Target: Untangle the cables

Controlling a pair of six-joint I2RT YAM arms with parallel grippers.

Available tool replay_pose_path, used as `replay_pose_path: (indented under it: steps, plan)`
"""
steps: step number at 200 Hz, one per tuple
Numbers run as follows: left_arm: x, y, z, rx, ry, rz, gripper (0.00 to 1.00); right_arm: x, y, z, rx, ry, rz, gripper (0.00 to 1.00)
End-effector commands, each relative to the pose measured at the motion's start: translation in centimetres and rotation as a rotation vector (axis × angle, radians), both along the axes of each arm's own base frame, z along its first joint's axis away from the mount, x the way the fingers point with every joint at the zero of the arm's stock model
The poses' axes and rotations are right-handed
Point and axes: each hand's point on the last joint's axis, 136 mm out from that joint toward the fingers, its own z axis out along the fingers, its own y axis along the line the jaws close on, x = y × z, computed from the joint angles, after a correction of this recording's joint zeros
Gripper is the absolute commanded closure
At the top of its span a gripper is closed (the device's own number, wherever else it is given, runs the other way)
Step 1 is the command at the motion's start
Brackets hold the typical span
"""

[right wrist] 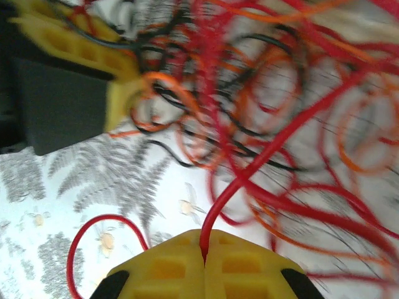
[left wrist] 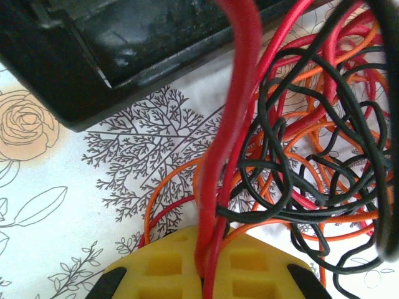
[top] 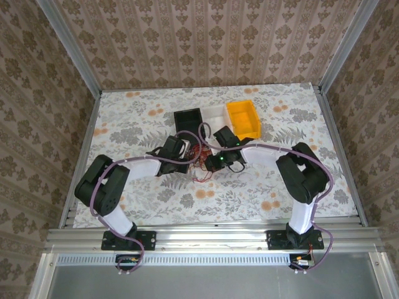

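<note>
The cables (top: pixel 202 165) lie as a loose tangle of red, orange and black wires on the flowered table between the two grippers. In the left wrist view my left gripper (left wrist: pixel 209 249) is shut on a pair of red wires (left wrist: pixel 234 124) that rise out of the tangle (left wrist: pixel 312 156). My right gripper (right wrist: pixel 204 242) is shut on a single red wire (right wrist: pixel 249 174) that runs up into the blurred tangle (right wrist: pixel 262 106). The left gripper's yellow fingers (right wrist: pixel 81 43) show at the upper left of the right wrist view. From above, both grippers (top: pixel 181 152) (top: pixel 215 163) sit at the tangle's sides.
A black bin (top: pixel 189 120), a white bin (top: pixel 215 117) and a yellow bin (top: pixel 244 118) stand in a row just behind the tangle. The black bin's corner (left wrist: pixel 124 50) is close to the left gripper. Aluminium rails edge the table.
</note>
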Motion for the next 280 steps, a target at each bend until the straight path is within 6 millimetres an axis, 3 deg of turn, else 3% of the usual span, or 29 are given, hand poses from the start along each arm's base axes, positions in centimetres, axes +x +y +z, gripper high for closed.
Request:
replay_pose_path:
  steps: [1,28,55,92,162,208,213,243,265,280]
  plan:
    - [-0.3,2.0,-1.6,0.105,0.043,0.084,1.00,2.4,-4.5,0.6,-0.063,-0.062,-0.229,1.00]
    - [0.0,4.3,-1.5,0.196,0.027,0.190,1.00,3.5,-10.8,0.0,-0.148,-0.069,-0.509,1.00]
    - [-0.2,5.6,-1.3,0.231,0.016,0.252,1.00,3.1,-16.7,-1.1,-0.178,-0.039,-0.778,1.00]
    - [-0.1,6.3,-0.8,0.232,-0.002,0.286,1.00,1.5,-21.7,-2.5,-0.182,0.018,-0.999,1.00]
    - [-0.1,8.4,-0.8,0.253,-0.015,0.382,1.00,0.2,-24.7,-2.2,-0.239,-0.001,-1.118,1.00]
    - [-1.1,12.4,-1.2,0.279,0.007,0.554,1.00,-1.4,-28.2,-1.3,-0.326,-0.063,-1.252,1.00]
    - [-1.2,12.5,-1.2,0.271,0.008,0.558,1.00,-1.3,-28.4,-0.3,-0.304,-0.090,-1.269,1.00]
    - [-1.4,13.6,-0.9,0.304,0.001,0.580,1.00,-1.9,-30.0,1.0,-0.321,-0.140,-1.325,1.00]
    - [-1.4,13.6,-1.0,0.305,0.005,0.573,1.00,-1.6,-30.2,1.6,-0.307,-0.164,-1.312,1.00]
    - [-0.8,11.7,-1.1,0.245,0.001,0.485,1.00,-0.8,-29.1,1.7,-0.276,-0.162,-1.251,1.00]
